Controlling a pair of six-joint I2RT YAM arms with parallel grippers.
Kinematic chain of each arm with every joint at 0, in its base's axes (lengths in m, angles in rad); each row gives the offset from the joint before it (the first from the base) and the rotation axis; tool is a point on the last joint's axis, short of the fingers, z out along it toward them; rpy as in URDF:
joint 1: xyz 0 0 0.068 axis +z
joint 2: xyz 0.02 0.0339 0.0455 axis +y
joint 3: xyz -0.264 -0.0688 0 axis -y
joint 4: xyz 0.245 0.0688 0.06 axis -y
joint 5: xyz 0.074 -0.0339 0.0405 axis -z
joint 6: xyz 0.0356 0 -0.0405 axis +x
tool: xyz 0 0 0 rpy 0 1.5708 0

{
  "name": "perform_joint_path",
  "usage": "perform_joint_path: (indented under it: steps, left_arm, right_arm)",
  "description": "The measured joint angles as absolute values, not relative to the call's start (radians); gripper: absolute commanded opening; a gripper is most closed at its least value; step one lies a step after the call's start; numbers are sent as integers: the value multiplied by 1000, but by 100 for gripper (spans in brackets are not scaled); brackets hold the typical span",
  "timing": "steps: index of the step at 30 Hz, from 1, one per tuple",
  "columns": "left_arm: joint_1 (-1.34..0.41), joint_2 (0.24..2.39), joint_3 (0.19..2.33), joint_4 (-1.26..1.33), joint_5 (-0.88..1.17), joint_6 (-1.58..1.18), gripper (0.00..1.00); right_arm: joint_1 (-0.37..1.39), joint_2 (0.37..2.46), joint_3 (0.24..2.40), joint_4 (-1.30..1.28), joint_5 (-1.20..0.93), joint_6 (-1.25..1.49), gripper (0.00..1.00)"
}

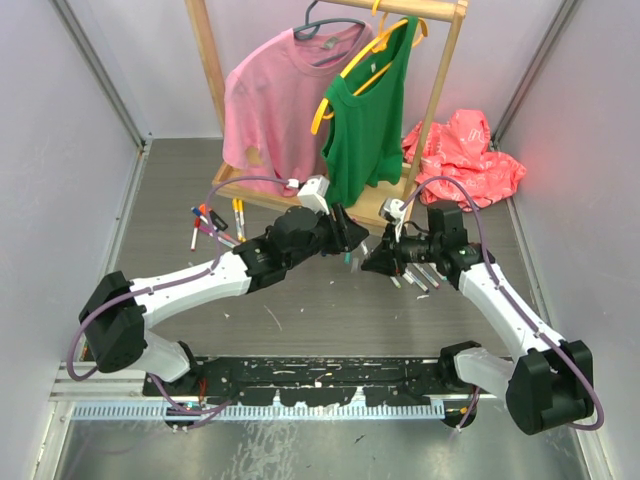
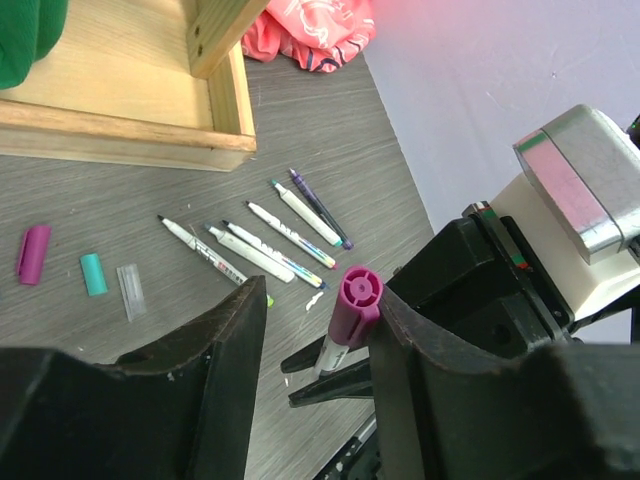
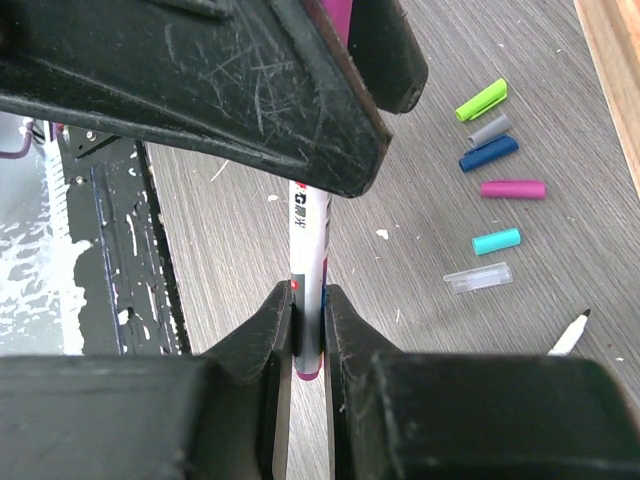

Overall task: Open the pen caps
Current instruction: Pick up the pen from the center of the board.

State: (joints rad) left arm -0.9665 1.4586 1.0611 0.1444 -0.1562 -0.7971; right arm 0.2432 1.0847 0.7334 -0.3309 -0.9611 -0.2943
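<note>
Both arms (image 1: 200, 275) angle inward, the right gripper (image 3: 308, 330) clamping a marker (image 3: 308, 240), the left gripper (image 2: 318, 325) part-open around its purple cap (image 2: 355, 305).

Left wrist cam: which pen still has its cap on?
The pen that the right gripper grips, magenta cap up between the left gripper's open fingers. The loose pens behind it look uncapped, tips bare.

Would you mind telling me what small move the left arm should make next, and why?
Probably close the left tool onto the purple cap: the cap sits between its fingers, beside one, with a gap to the other. The right tool is clamped on the marker, so once gripped the cap can be pulled off.
</note>
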Motion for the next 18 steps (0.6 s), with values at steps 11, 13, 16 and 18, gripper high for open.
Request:
perform_joint_path:
  steps: [11,13,16,18]
  left_arm:
    - [-964,1459,1061,145,-152,-802,22]
    - [-962,1459,1061,145,-150,-803,11]
    - [-962,1459,1061,144,-144,-799,0]
    - [-962,1460,1061,144,-141,-799,0]
  right_arm:
    - [260,1111,744,-349,-940,-318,1]
    - [263,1113,744,-352,-934,-320,1]
    - [265,1113,744,-358,-929,-323,1]
    - [266,1113,744,-361,-927,-324,6]
